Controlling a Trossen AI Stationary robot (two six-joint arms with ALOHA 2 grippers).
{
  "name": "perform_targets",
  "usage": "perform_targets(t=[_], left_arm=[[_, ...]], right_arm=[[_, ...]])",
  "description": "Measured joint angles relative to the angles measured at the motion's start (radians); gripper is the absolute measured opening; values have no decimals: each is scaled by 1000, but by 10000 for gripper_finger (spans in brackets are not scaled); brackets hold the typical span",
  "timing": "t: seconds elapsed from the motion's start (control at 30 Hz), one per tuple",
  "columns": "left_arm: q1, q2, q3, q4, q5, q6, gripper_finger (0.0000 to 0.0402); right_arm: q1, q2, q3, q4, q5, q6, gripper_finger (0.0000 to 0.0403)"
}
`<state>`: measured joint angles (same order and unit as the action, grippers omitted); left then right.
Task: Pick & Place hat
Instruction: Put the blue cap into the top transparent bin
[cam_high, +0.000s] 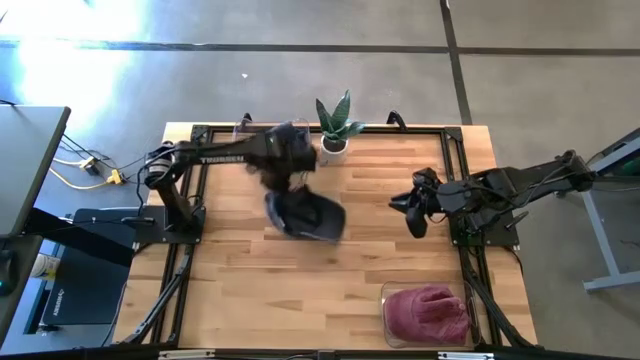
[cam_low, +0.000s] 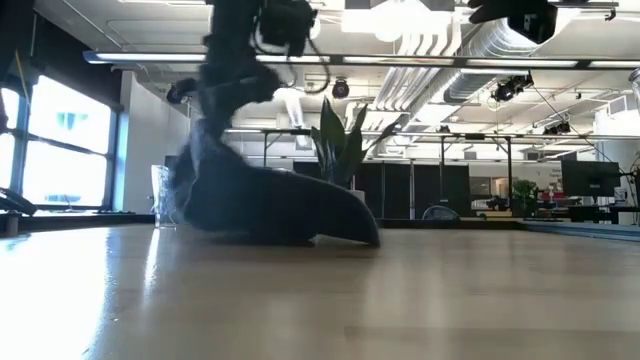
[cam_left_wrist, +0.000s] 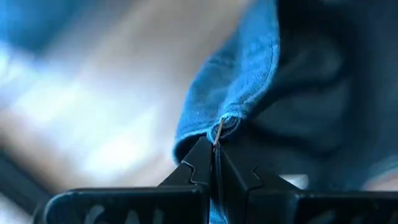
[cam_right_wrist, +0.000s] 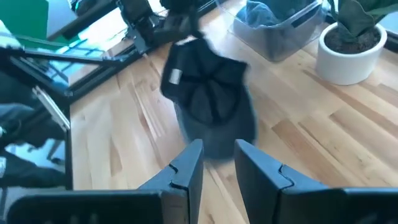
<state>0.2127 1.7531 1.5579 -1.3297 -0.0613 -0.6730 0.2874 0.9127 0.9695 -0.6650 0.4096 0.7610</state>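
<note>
Pinched tight between the left gripper's (cam_left_wrist: 214, 163) black fingertips is a fold of blue denim fabric, the edge of the dark blue soft cloth hat (cam_high: 305, 214). That gripper sits over the middle of the light wooden table (cam_high: 250, 290), with the hat hanging from it and its brim sagging onto the boards. Just behind stands a small potted plant in a white pot (cam_high: 335, 125). At the table's right side the right gripper (cam_right_wrist: 217, 163) hovers, fingers narrowly parted and holding nothing. Near the front right corner, a clear plastic bin (cam_high: 387, 310) holds a dark red cloth (cam_high: 430, 310).
</note>
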Motion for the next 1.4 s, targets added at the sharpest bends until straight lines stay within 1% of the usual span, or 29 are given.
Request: perform_targets(t=[0.07,0.17,0.2,0.27,0.33,0.4,0.43,0.53,0.6,0.67,0.73,0.8,0.87,0.9,0.97,1.03,1.1,1.17,1.2,1.3,1.4], left_arm=[[-48,0,-48,-69,8,-63,6],[-167,-13,-119,-70,84,-211,4],[-217,-19,-136,-46,131,-251,4],[-315,-20,-157,51,227,-324,6],[-400,-17,-170,151,297,-406,20],[-459,-18,-173,283,347,-493,45],[-472,-18,-174,352,355,-530,61],[-466,-18,-176,503,359,-595,118],[-442,-23,-165,546,372,-589,158],[-437,-34,-137,547,411,-526,194],[-436,-36,-99,557,475,-393,221],[-461,-35,-62,540,528,-222,238],[-485,-35,-22,535,534,-58,243],[-501,-36,-7,536,522,29,244],[-528,-36,10,535,465,215,245],[-552,-35,16,535,389,398,246],[-563,-35,19,527,359,533,247],[-561,-28,19,474,349,572,252],[-560,-16,19,458,328,585,254],[-560,25,16,397,217,642,257],[-557,69,20,402,162,643,257]], right_arm=[[0,0,0,-9,-9,-24,87],[0,1,0,-10,-33,-62,87],[0,2,0,-11,-35,-71,87],[0,3,0,-11,-35,-98,87],[0,3,0,-11,-33,-124,87],[0,3,0,-11,-21,-158,87],[0,3,0,-11,-16,-173,87],[-14,3,0,-10,-7,-214,87],[-33,3,0,-10,-19,-234,87],[-56,3,0,-10,-50,-256,87],[-78,3,0,-9,-90,-274,87],[-97,3,0,-8,-139,-292,87],[-110,3,-1,-7,-211,-319,87],[-117,4,-1,-7,-241,-330,87],[-121,6,-2,-7,-276,-333,87],[-122,9,-2,-7,-282,-319,87],[-123,10,-2,-7,-282,-309,87],[-123,10,-2,-2,-282,-291,87],[-123,10,-2,3,-282,-284,87],[-122,10,-2,18,-282,-245,87],[-122,10,-2,34,-293,-207,87]])
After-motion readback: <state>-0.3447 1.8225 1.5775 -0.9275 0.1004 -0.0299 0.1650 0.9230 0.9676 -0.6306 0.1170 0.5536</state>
